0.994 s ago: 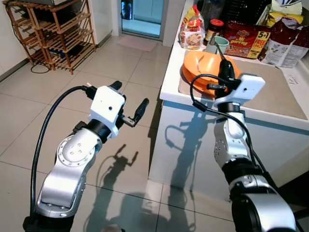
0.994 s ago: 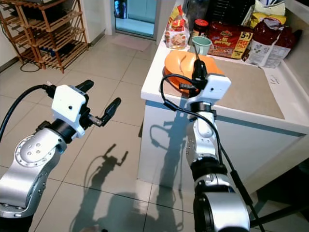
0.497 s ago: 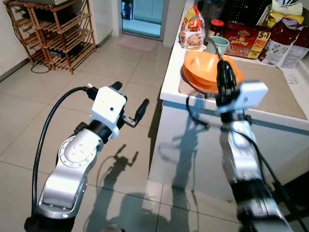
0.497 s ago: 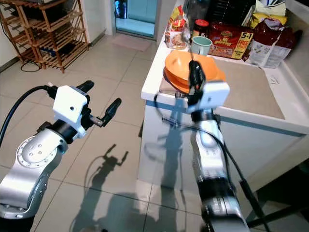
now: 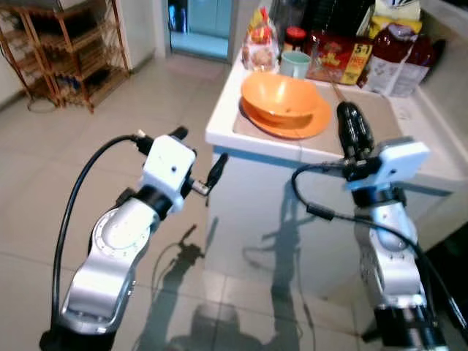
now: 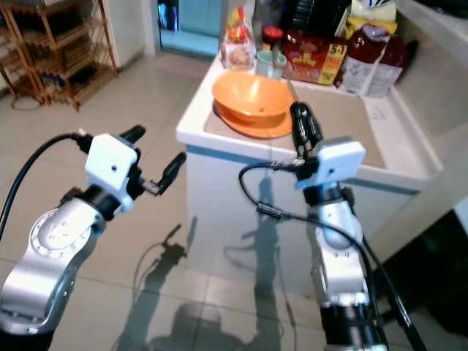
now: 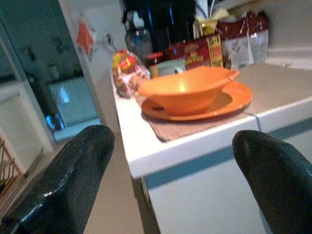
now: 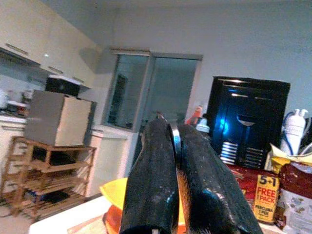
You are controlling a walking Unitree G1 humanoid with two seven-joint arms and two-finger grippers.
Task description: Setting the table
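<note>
An orange bowl sits on an orange plate on a beige placemat, on the white counter. My right gripper hovers over the mat just right of the plate. It is shut on a thin metal utensil whose tip points toward the back of the counter. My left gripper is open over the floor, off the counter's near left corner. In the left wrist view its fingers frame the bowl and plate.
A teal mug, a jar, a bread bag and snack packets line the back of the counter. A wooden rack stands at the far left across the tiled floor.
My right gripper has swung from over the bowl and plate to the placemat on their right, still shut on the utensil. The camera view has shifted; the left arm has moved with it.
</note>
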